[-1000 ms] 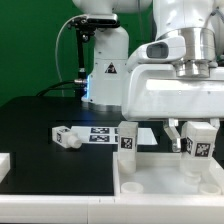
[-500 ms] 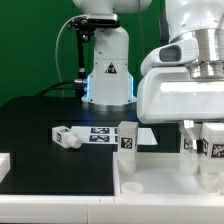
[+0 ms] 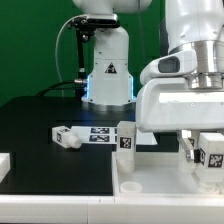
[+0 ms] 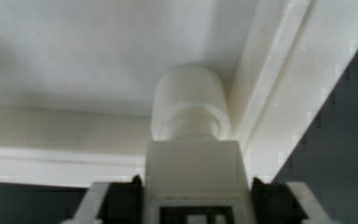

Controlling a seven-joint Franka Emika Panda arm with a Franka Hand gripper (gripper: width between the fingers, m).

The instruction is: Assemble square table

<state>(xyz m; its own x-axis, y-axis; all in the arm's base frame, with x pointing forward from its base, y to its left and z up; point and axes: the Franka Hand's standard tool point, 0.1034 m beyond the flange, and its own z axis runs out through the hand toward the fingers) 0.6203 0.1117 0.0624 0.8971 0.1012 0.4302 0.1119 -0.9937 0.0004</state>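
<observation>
Wrist view: tool (image 4: 194,200) seemingly grips a leg (image 4: 197,115).

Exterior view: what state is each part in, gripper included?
Gripper: shut on held leg.
Held leg: upright, at a corner of the tabletop.
Standing leg: upright at another tabletop corner.
Loose leg: lying on its side on the table.
Tabletop: flat, rim up.

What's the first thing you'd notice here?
The big white end effector on the exterior view's right grips a white leg upright over the tabletop, near its rim. A second leg stands upright at the tabletop's corner toward that view's left, and a third leg lies on the black table.
</observation>
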